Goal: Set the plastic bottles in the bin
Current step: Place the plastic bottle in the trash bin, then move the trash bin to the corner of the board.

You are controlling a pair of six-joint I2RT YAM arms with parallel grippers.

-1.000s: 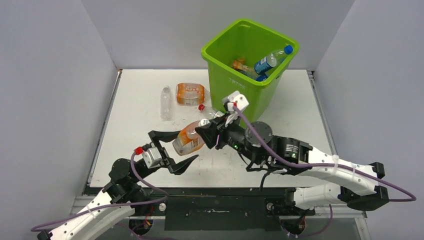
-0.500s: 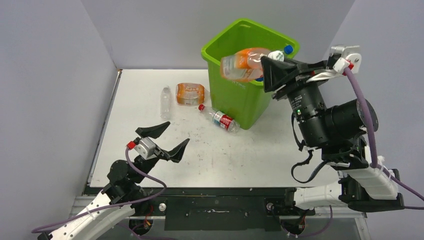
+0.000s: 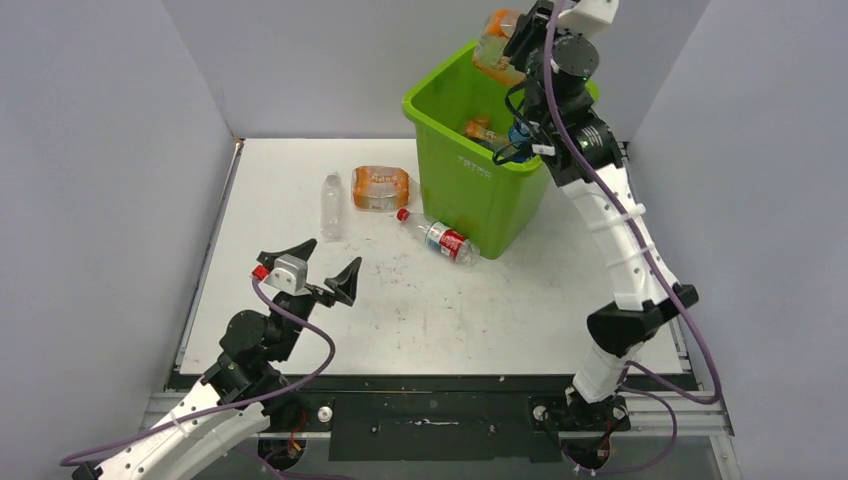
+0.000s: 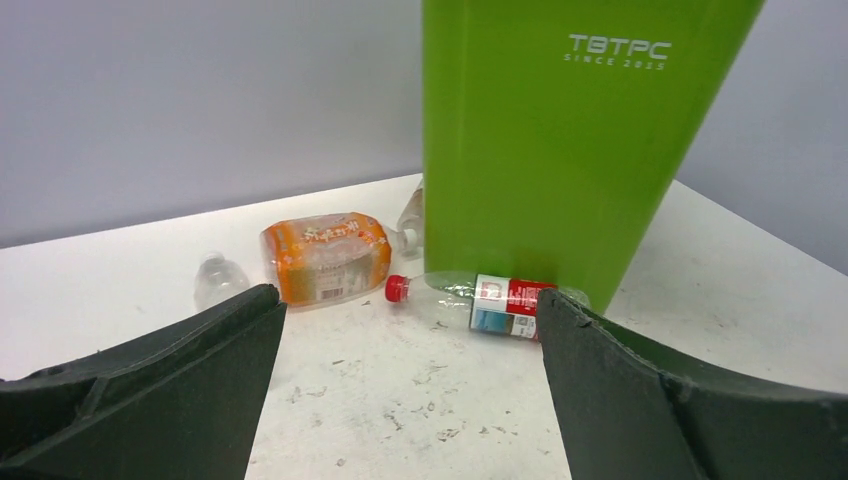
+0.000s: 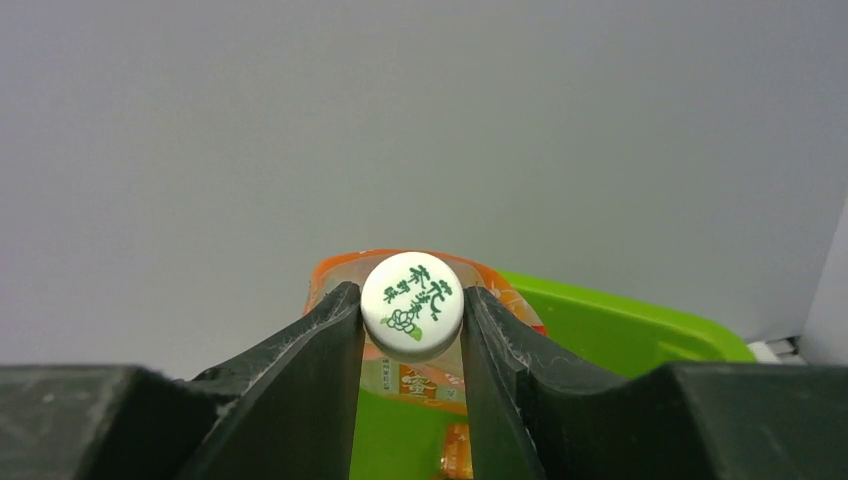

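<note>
My right gripper (image 5: pixel 411 300) pinches the white-capped neck of an orange bottle (image 5: pixel 428 385) above the bin (image 3: pixel 470 165), while my left gripper (image 3: pixel 330 255) hangs wide open, empty.

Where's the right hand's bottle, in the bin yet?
Out. The right hand is shut on the bottle at its white cap, above the bin's far rim.

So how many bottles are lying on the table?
4: a clear bottle far left, an orange bottle beside it, another clear one partly showing behind that, a red-capped bottle by the bin. Others may hide behind it.
</note>
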